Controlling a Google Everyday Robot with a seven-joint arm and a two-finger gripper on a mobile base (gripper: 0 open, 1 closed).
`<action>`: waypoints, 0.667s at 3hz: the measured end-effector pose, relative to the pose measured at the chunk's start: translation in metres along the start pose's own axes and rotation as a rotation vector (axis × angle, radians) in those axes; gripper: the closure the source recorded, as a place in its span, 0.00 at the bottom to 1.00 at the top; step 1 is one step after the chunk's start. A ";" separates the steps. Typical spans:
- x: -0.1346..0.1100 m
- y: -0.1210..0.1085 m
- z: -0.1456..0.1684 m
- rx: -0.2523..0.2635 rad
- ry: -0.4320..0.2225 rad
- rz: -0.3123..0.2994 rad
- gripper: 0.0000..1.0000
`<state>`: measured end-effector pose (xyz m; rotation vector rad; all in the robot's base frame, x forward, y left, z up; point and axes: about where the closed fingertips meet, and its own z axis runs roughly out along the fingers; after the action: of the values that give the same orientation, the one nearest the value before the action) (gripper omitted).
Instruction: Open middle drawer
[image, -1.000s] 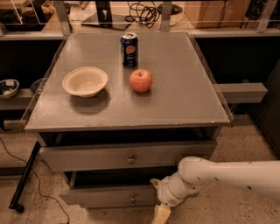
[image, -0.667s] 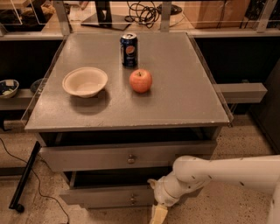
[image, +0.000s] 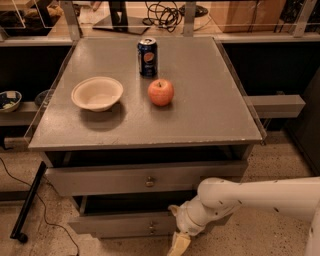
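Gripper (image: 179, 244), whether open or closed could not be told, hung low before the middle drawer, just right of its knob (image: 151, 228). Above were the upper drawer (image: 100, 181) and the tabletop (image: 210, 115) with bowl (image: 97, 93), apple (image: 160, 92) and can (image: 147, 57).

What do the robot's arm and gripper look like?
The arm is a thick, smooth white tube with small dark specks and a bulbous wrist. The gripper, low beside the lower drawer, is pale cream-yellow. No cables show.

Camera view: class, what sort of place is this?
Probably a robotics lab: a grey drawer cabinet, tangled cables on the shelf behind, and the robot's gripper low by the lower drawer.
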<state>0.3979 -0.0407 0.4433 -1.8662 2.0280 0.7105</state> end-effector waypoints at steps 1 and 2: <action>0.000 0.000 0.000 0.000 0.000 0.000 0.42; 0.000 0.000 0.000 0.000 0.000 0.000 0.66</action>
<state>0.3979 -0.0406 0.4432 -1.8663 2.0280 0.7106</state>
